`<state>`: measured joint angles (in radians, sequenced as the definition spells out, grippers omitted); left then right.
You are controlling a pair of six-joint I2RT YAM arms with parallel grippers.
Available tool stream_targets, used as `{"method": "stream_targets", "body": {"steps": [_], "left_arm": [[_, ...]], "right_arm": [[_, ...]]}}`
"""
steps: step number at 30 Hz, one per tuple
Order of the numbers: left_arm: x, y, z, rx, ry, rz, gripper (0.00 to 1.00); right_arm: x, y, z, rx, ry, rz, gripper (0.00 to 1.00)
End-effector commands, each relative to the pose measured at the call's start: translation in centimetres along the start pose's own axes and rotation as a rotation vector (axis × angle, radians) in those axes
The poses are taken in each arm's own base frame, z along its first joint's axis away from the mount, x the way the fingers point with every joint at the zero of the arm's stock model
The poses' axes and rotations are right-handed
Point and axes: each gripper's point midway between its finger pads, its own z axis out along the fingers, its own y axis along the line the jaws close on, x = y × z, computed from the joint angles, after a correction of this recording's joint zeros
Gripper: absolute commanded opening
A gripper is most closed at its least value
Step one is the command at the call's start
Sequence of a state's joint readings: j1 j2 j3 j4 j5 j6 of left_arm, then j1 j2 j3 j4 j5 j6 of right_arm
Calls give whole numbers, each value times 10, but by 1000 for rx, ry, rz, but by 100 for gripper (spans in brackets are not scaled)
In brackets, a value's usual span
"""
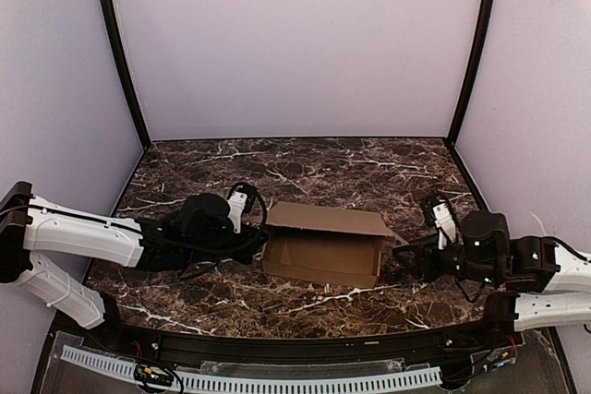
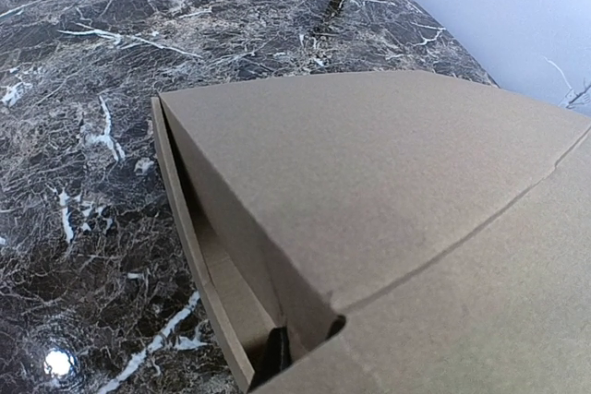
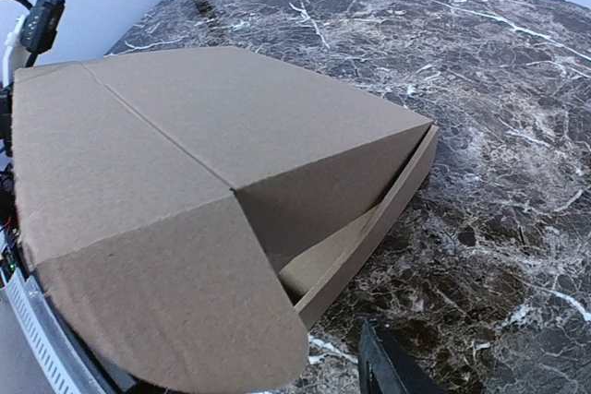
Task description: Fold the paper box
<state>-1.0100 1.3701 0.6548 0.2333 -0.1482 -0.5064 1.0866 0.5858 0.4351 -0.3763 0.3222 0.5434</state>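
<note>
Brown paper box (image 1: 323,251), lid half-raised

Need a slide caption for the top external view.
Partly folded paper box on marble table; left hand at its left end, right hand just off its right.

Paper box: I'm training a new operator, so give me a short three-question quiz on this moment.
1. True or false: the paper box lies as a flat, unfolded sheet.
2. Multiple choice: the left hand is A) at the box's end on the left arm's side, B) up against the back wall, C) at the box's opposite end.
3. Short answer: what does the box rest on?

Key:
1. False. Its walls stand up, and a lid flap slopes over the open cavity.
2. A.
3. The dark marble table.
</note>
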Motion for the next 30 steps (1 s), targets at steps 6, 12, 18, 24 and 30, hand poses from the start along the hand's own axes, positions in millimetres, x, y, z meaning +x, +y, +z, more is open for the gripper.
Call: {"method": "stream_targets", "body": {"steps": [6, 12, 18, 24, 30], "left_arm": [[21, 8, -2, -24, 63, -5, 1], [23, 9, -2, -26, 65, -6, 1], [24, 11, -2, -39, 63, -6, 1], [24, 13, -2, -56, 59, -9, 1], [25, 15, -4, -72, 57, -9, 6]], "right_arm": [[-20, 28, -40, -184, -28, -29, 52], [-60, 54, -63, -284, -120, -77, 50], [-99, 75, -49, -254, -130, -127, 47], [-125, 91, -8, -182, -147, -129, 31], [-131, 103, 28, -166, -162, -108, 18]]}}
